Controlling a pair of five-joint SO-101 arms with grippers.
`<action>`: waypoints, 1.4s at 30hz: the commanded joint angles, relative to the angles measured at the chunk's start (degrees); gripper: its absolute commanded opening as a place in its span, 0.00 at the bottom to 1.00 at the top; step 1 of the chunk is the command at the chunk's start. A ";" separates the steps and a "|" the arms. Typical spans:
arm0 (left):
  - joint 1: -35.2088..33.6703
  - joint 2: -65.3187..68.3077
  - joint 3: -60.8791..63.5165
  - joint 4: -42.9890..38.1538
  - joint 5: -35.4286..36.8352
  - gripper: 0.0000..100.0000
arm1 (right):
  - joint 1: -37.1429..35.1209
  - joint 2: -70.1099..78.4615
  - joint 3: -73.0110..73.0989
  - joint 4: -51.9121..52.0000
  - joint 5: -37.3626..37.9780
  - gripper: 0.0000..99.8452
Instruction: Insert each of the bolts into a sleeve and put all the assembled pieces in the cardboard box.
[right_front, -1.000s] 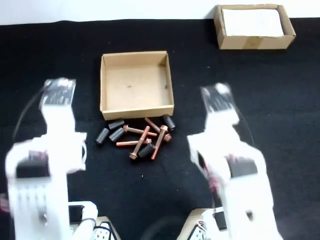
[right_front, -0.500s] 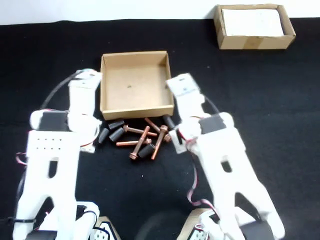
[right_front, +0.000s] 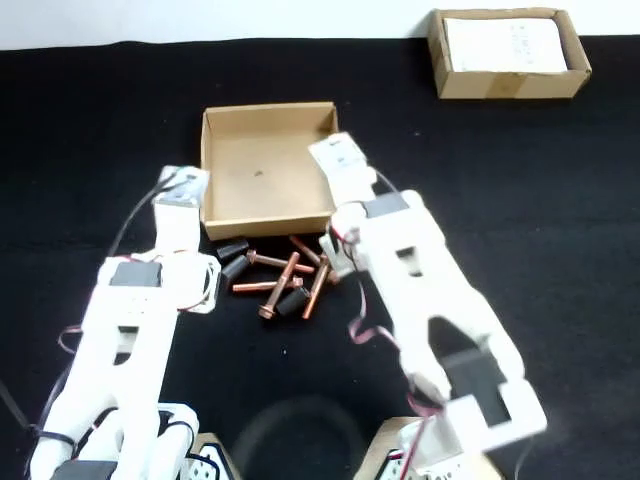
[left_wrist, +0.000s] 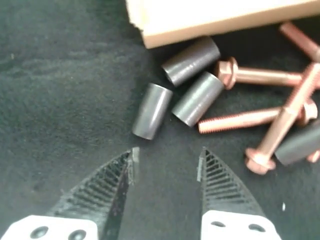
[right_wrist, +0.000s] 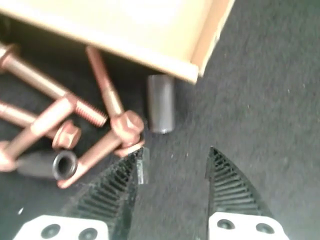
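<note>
High view: bolts (right_front: 285, 280) & sleeves (right_front: 233, 250) piled mid-frame on black worktop (right_front: 100, 100), just below the empty cardboard box (right_front: 265, 170). L jaws: wide open, holding nothing; nearest sleeve (left_wrist: 152, 111) lies just ahead, long axis approx. along the reach. R jaws: open, empty; another sleeve (right_wrist: 160, 103) lies ahead by the box corner, end-on.

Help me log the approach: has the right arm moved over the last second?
Yes. The right arm has swung in toward the cardboard box, away from the camera; its wrist end now overlaps the box's right wall.
</note>
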 joint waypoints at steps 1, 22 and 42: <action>-2.86 0.13 1.10 -4.48 0.97 0.20 | -0.48 4.62 -6.55 -0.66 0.26 0.17; -4.88 16.31 -9.36 -5.36 1.05 0.20 | -0.22 25.19 -22.46 1.27 -3.87 0.17; -4.88 16.84 -9.63 -5.36 1.05 0.20 | -5.49 25.27 -22.73 10.77 -3.87 0.17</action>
